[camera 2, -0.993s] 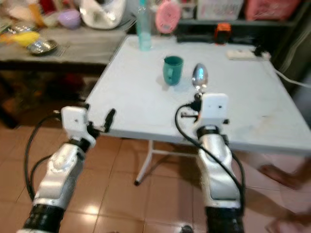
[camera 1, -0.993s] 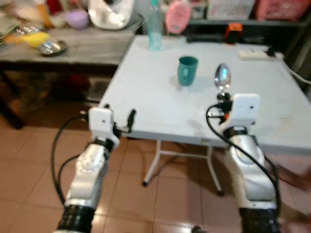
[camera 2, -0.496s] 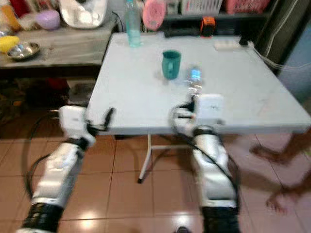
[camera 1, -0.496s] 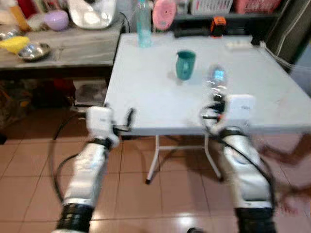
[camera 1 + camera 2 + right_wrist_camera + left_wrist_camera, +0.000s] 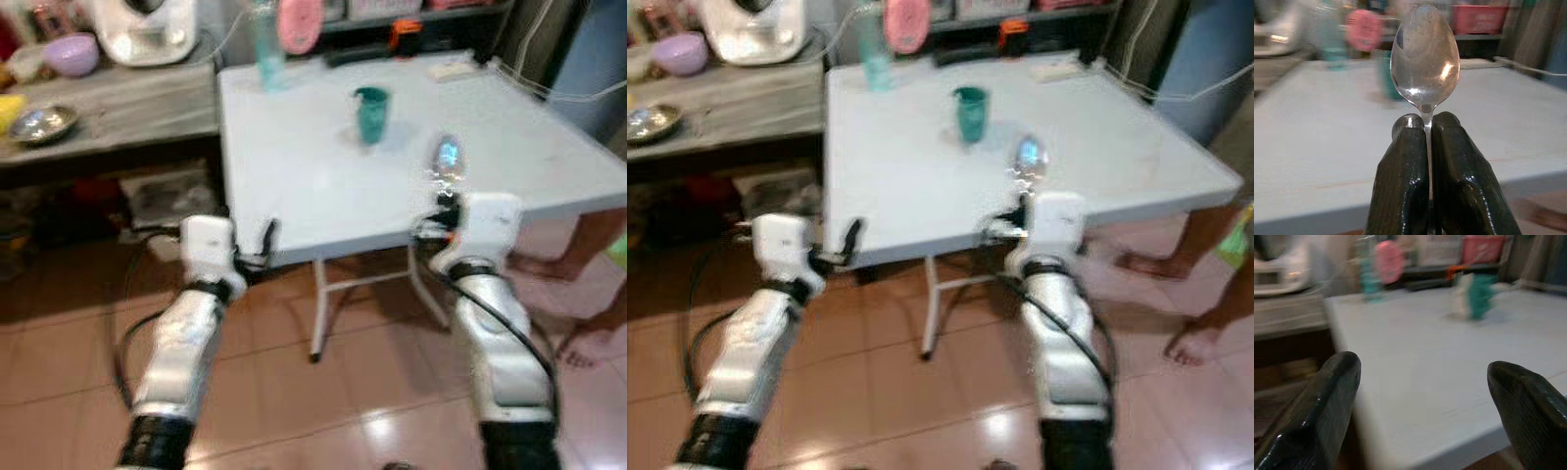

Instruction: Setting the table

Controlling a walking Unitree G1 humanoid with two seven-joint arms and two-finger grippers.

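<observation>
Here the right end effector (image 5: 1425, 128) pinches a spoon (image 5: 1424, 54) upright; the left end effector (image 5: 1425, 382) gapes wide; green cup (image 5: 372, 114) at twelve o'clock on the counter (image 5: 294, 166).

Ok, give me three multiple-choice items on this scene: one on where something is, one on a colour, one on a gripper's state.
1. Where does the cup stand?
A. on the white table
B. on the floor
C. on the grey side bench

2. What colour is the cup?
A. red
B. teal green
C. yellow

3. What is the right gripper doing?
A. hanging open
B. shut on the spoon
C. shut on the cup

Answers:
1 A: the cup sits on the white table, toward its far side.
2 B: it shows teal green in both eye views.
3 B: the right gripper has its fingers closed on the neck of the spoon, bowl pointing up; the left gripper is open.
</observation>
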